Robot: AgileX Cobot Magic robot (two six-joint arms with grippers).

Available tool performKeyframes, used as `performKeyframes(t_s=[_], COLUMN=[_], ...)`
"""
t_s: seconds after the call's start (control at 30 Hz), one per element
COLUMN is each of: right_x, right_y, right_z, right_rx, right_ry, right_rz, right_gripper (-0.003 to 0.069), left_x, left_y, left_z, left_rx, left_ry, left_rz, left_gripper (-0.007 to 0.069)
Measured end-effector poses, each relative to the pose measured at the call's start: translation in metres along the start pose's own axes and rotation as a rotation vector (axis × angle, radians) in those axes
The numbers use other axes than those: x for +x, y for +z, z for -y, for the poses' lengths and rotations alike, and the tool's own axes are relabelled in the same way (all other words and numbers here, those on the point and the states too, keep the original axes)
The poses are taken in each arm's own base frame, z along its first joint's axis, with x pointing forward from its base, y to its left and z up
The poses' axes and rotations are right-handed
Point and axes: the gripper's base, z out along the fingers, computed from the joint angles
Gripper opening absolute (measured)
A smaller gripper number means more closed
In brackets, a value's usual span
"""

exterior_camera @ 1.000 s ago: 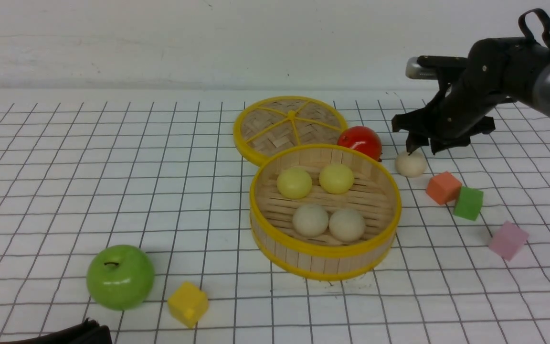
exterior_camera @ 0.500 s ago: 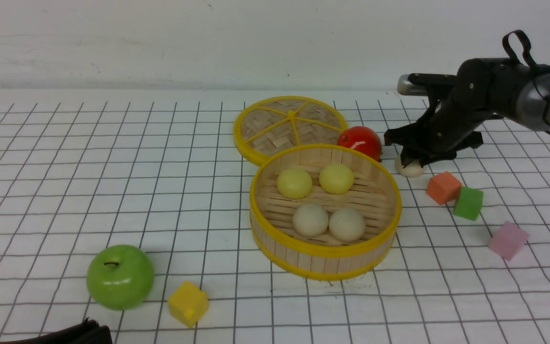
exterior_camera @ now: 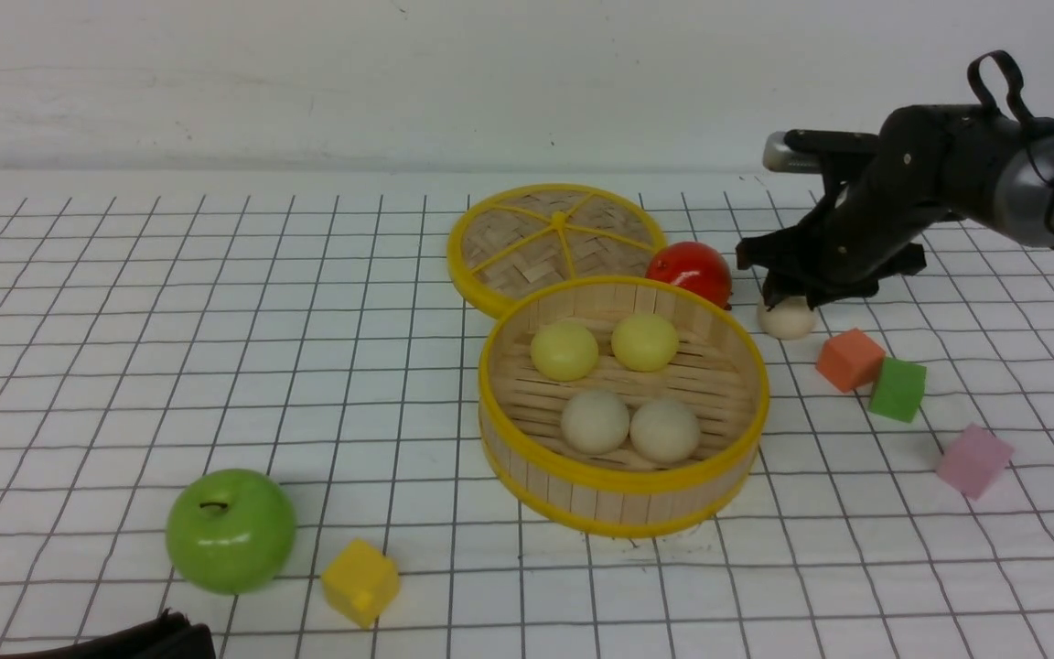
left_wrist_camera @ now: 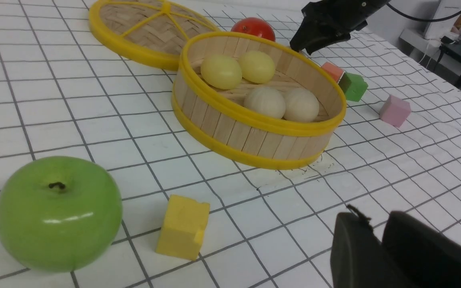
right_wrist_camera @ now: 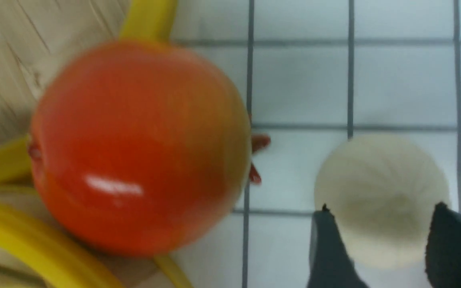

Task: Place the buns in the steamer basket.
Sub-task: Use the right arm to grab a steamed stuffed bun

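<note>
The fingers of the right gripper (exterior_camera: 788, 298), spread either side of the last bun (exterior_camera: 787, 322) right of the steamer basket (exterior_camera: 623, 480), should be lowered to its middle before being closed gently

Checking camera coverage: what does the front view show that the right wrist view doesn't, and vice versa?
Front view only: two pale yellow buns and two cream buns inside the steamer basket, the green apple, the yellow cube, orange cube, green cube, pink cube, and the whole lid.
Right wrist view only: the right gripper open, a fingertip either side of the remaining cream bun, whose top is pleated.
Both: that bun on the table, the red tomato-like ball near it, bits of lid and basket rim.
</note>
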Motion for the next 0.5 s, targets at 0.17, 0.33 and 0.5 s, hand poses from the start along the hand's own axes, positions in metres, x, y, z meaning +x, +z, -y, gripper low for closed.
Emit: performKeyframes(t_s=[0.17, 0.33, 0.5], right_x=[0.001, 0.002, 0.0], right_y=[0.011, 0.021, 0.02], right_z=[0.001, 0.003, 0.003], right_rx=[0.0, 0.008, 0.013], right_ry=[0.002, -0.005, -0.008], right_rz=[0.03, 0.045, 0.064], right_gripper=[0.0352, 0.0353, 0.0342], left_x=[0.0, 0.0, 0.0], left_y=[0.0, 0.0, 0.0], left_z=[0.0, 0.0, 0.0], left_rx=[0.0, 0.0, 0.0], left_ry=[0.0, 0.0, 0.0], left_rz=[0.0, 0.0, 0.0], left_gripper=[0.011, 0.0115, 0.0122])
